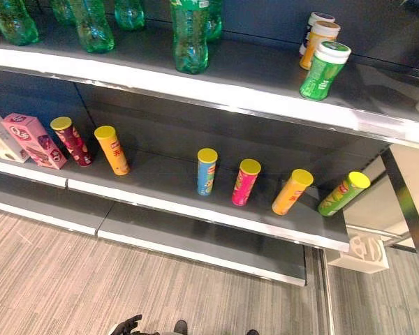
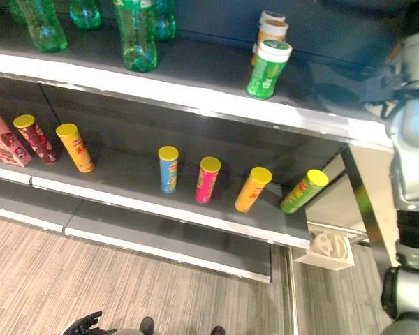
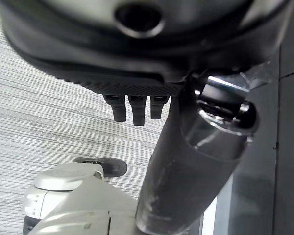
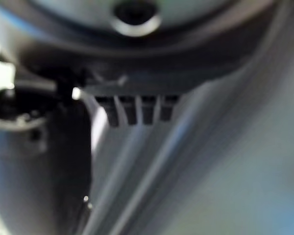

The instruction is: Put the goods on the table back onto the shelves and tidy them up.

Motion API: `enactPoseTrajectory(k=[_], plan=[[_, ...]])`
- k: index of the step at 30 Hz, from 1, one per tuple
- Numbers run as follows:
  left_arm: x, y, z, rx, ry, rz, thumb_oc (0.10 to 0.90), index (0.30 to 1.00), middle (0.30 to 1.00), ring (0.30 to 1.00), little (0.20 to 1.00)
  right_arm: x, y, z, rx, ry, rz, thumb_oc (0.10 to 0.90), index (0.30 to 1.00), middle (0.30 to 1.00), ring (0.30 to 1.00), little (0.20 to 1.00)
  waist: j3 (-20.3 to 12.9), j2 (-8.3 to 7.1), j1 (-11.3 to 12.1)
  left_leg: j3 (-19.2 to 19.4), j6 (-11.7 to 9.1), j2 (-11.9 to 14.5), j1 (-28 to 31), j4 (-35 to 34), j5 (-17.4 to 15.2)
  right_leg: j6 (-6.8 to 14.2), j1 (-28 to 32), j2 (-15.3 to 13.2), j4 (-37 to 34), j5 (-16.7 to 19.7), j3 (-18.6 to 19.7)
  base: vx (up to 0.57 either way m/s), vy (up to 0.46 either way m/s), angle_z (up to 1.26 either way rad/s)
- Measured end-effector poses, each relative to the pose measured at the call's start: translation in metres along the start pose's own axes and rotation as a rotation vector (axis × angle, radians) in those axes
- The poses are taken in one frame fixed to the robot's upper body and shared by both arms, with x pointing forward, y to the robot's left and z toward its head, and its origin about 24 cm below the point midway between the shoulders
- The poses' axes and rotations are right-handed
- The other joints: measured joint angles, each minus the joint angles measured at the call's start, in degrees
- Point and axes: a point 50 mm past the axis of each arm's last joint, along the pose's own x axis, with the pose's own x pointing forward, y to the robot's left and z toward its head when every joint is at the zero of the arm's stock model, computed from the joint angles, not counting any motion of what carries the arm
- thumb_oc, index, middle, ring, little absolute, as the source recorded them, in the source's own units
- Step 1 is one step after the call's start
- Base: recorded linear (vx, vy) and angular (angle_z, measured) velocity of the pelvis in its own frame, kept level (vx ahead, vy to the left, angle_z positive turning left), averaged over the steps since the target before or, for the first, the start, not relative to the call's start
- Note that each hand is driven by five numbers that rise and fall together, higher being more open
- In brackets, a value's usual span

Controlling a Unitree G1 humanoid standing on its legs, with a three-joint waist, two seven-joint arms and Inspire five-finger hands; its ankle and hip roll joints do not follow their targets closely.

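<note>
A grey striped floor [image 1: 91, 279] is seen below a dark store shelf unit with pale front edges. On the upper shelf [image 1: 216, 98], green bottles [image 1: 190, 35] are stood in a loose row, and a green jar with a white lid [image 1: 325, 70] is stood in front of an orange jar [image 1: 318, 43] and a dark one behind it. On the middle shelf [image 1: 195, 209], a pink box [image 1: 33, 139] is set beside a dark red tube with a yellow lid [image 1: 71, 141] and an orange tube [image 1: 112, 149]; further along, a blue tube [image 1: 206, 170], a pink tube [image 1: 245, 181], an orange-yellow tube [image 1: 292, 191] and a green tube [image 1: 343, 193] are ranged, the last two tilted away from the others. A white box [image 1: 366, 252] is stood beside the low end of the shelf unit.

The left hand [image 1: 126, 325] is seen low over the floor, well apart from every tube and bottle; in the left wrist view its fingers [image 3: 133, 108] are held straight and loose, gripping nothing, with the thumb [image 3: 196, 161] standing beside them and the floor and the robot's own leg and foot beyond the fingertips. In the right wrist view the right hand [image 4: 132, 110] is seen with its fingers straight and empty, a grey blurred surface lying past them. No goods are touched by either hand; all goods seen are resting on the shelves.
</note>
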Motion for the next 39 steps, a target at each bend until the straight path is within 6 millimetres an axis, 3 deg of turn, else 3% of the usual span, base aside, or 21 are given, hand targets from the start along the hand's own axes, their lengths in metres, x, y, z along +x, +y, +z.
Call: enactPoseTrajectory(k=[3,7,9,11,12,13,15,16,17,18,19,21,23,25,26,27,30,31,32,35,39], plan=[[-0.001,0.003,-0.002,-0.006,0.007,0.011,0.8,0.9,0.9,0.9,0.9,-0.016,-0.012,0.005,-0.017,-0.015,-0.023,0.8,0.9,0.9,0.9,0.9,-0.4,-0.57,-1.3,2.3,0.1,-0.1,0.2,0.0,-0.4,-0.1,-1.2,0.2,0.4,0.5,2.1,0.0,0.029,-0.39],[-0.002,0.011,-0.009,-0.009,0.038,0.038,0.8,0.9,0.9,0.9,0.9,-0.037,-0.01,-0.003,0.044,0.061,-0.001,0.8,0.9,0.9,0.9,0.9,-0.8,-1.92,-4.5,9.1,0.2,-0.7,0.9,0.0,-1.2,-0.4,-5.0,1.3,0.5,3.2,8.9,-0.01,0.089,-0.97],[-0.001,0.015,-0.002,0.019,0.017,0.039,0.8,0.9,0.9,0.9,0.9,-0.059,-0.012,-0.017,0.08,0.173,0.006,0.8,0.9,0.9,0.9,0.9,-0.8,-2.46,-6.5,12.8,1.1,-0.7,1.1,0.0,-1.8,1.4,-7.6,1.5,0.3,5.4,12.6,-0.03,0.131,-1.2],[0.002,0.01,0.008,0.032,-0.011,0.024,0.8,0.9,0.9,0.9,0.9,-0.073,-0.018,-0.026,0.084,0.252,0.0,0.8,0.9,0.9,0.9,0.9,-0.9,-2.67,-8.8,14.7,1.6,-2.1,1.9,0.0,-2.1,1.8,-7.8,0.2,-0.1,1.3,12.2,-0.06,0.145,-0.7],[0.003,0.006,0.013,0.061,-0.023,0.004,0.8,0.9,0.9,0.9,0.9,-0.077,-0.021,-0.031,0.084,0.283,-0.007,0.8,0.9,0.9,0.9,0.9,-1.1,-2.01,-9.7,15.8,1.8,-1.6,1.9,0.0,-2.2,3.8,-8.2,0.3,0.0,-1.3,12.2,-0.07,0.103,-0.52],[0.006,0.002,0.024,0.092,-0.051,-0.017,0.8,0.9,0.9,0.9,0.9,-0.086,-0.03,-0.04,0.062,0.339,-0.031,0.8,0.9,0.9,0.9,0.9,-1.4,-0.63,-11.0,17.2,2.5,-0.7,1.8,-0.2,-2.5,5.2,-8.6,0.6,1.4,-2.1,10.8,-0.08,0.084,-0.49],[0.007,0.005,0.036,0.103,-0.09,-0.005,0.8,0.9,0.9,0.9,0.9,-0.098,-0.038,-0.048,0.031,0.411,-0.042,0.8,0.9,0.9,0.9,0.9,-1.5,-1.12,-12.2,19.2,2.6,-0.2,2.3,0.0,-2.6,4.4,-10.2,0.9,6.9,-1.2,10.6,-0.11,0.027,-0.58],[0.007,0.013,0.04,0.114,-0.096,0.012,0.8,0.9,0.9,0.9,0.9,-0.101,-0.041,-0.048,0.024,0.426,-0.043,0.8,0.9,0.9,0.9,0.9,-1.6,-2.55,-12.2,20.5,2.3,-1.6,2.5,0.6,-3.2,1.3,-10.4,1.5,7.0,3.1,11.6,-0.11,-0.005,-0.89],[0.008,0.014,0.042,0.116,-0.1,0.014,0.8,0.9,0.9,0.9,0.9,-0.102,-0.042,-0.048,0.022,0.426,-0.045,0.8,0.9,0.9,0.9,0.9,-1.5,-2.61,-12.2,21.2,2.2,-1.3,1.7,1.3,-3.2,0.5,-11.1,2.2,5.2,6.3,12.9,-0.1,-0.011,-1.09],[0.008,0.015,0.046,0.116,-0.113,0.017,0.8,0.9,0.9,0.9,0.9,-0.102,-0.045,-0.048,0.018,0.426,-0.052,0.8,0.9,0.9,0.9,0.9,-1.1,-2.75,-12.6,21.3,2.5,-1.0,1.1,1.7,-3.8,3.0,-11.2,3.0,2.1,10.1,14.3,-0.07,0.0,-1.06],[0.009,0.02,0.052,0.112,-0.122,0.033,0.8,0.9,0.9,0.9,0.9,-0.105,-0.049,-0.052,0.013,0.446,-0.069,0.8,0.9,0.9,0.9,0.9,0.4,-3.39,-13.8,23.4,3.0,-0.1,0.1,2.6,-3.6,3.5,-11.9,2.7,-0.1,12.6,15.4,-0.09,-0.012,-0.83],[0.01,0.019,0.051,0.088,-0.115,0.036,0.8,0.9,0.9,0.9,0.9,-0.114,-0.056,-0.062,-0.014,0.514,-0.09,0.8,0.9,0.9,0.9,0.9,0.7,-1.98,-14.1,24.9,3.0,1.7,0.8,2.2,-3.4,4.1,-10.9,3.0,0.9,9.7,8.5,-0.11,-0.015,-0.54],[0.01,0.013,0.047,0.088,-0.112,0.016,0.8,0.9,0.9,0.9,0.9,-0.114,-0.074,-0.063,-0.053,0.523,-0.157,0.8,0.9,0.9,0.9,0.9,0.6,1.7,-11.9,27.9,2.4,5.9,1.2,0.7,-2.8,5.0,-9.4,0.8,9.0,6.1,-0.1,-0.19,-0.016,-0.66],[0.009,0.016,0.044,0.095,-0.102,0.018,0.8,0.9,0.9,0.9,0.9,-0.109,-0.085,-0.062,-0.092,0.518,-0.171,0.8,0.9,0.9,0.9,0.9,0.3,1.85,-10.2,29.0,1.1,7.2,1.2,1.1,-1.9,5.4,-7.0,-2.4,13.0,2.6,-4.8,-0.07,-0.028,-0.57],[0.008,0.02,0.04,0.099,-0.09,0.028,0.8,0.9,0.9,0.9,0.9,-0.106,-0.086,-0.062,-0.103,0.517,-0.166,0.8,0.9,0.9,0.9,0.9,-0.5,0.8,-9.1,29.8,1.0,6.9,1.2,1.0,-1.8,4.8,-5.0,-4.2,13.2,2.4,-5.4,-0.06,-0.071,-0.47],[0.007,0.028,0.036,0.103,-0.075,0.048,0.8,0.9,0.9,0.9,0.9,-0.103,-0.086,-0.061,-0.107,0.505,-0.158,0.8,0.9,0.9,0.9,0.9,-0.8,-1.06,-8.8,29.5,-0.4,6.2,1.0,1.5,-1.0,3.5,-2.0,-3.3,7.4,2.2,-4.5,-0.08,-0.11,-0.57],[0.006,0.029,0.03,0.092,-0.053,0.049,0.8,0.9,0.9,0.9,0.9,-0.106,-0.083,-0.068,-0.111,0.542,-0.135,0.8,0.9,0.9,0.9,0.9,-0.8,-2.6,-6.4,27.3,0.1,8.0,-1.8,6.6,-1.9,-1.1,-1.8,-1.6,3.3,2.5,-5.0,-0.03,-0.121,-0.66],[0.006,0.016,0.025,0.074,-0.045,0.015,0.8,0.9,0.9,0.9,0.9,-0.113,-0.092,-0.075,-0.14,0.601,-0.157,0.8,0.9,0.9,0.9,0.9,-1.4,-2.02,-5.9,23.1,-0.2,6.6,-1.3,1.3,-2.2,-1.1,-1.7,-0.6,0.7,2.5,-3.0,-0.04,-0.213,-0.66],[0.006,0.01,0.024,0.066,-0.043,0.003,0.8,0.9,0.9,0.9,0.9,-0.126,-0.095,-0.082,-0.143,0.66,-0.185,0.8,0.9,0.9,0.9,0.9,-1.3,-1.58,-6.1,22.7,-3.6,7.4,-0.6,0.1,0.0,-0.2,-2.0,0.5,0.5,1.3,-1.9,-0.02,-0.327,-0.62],[0.005,0.027,0.024,0.012,-0.047,0.06,0.8,0.9,0.9,0.9,0.9,-0.151,-0.096,-0.093,-0.166,0.79,-0.13,0.8,0.9,0.9,0.9,0.9,-1.4,-3.7,-7.2,25.1,-4.2,9.3,0.3,1.9,0.4,-1.4,-2.1,1.5,0.1,-0.7,-3.0,0.05,-0.323,-0.55],[0.006,0.024,0.031,0.004,-0.071,0.052,0.8,0.9,0.9,0.9,0.9,-0.157,-0.102,-0.088,-0.176,0.807,-0.117,0.8,0.9,0.9,0.9,0.9,-1.9,-1.04,-8.4,23.4,-4.8,14.2,0.0,4.6,0.5,-2.6,-0.5,6.2,0.1,-2.7,-3.5,0.02,-0.457,0.01]])
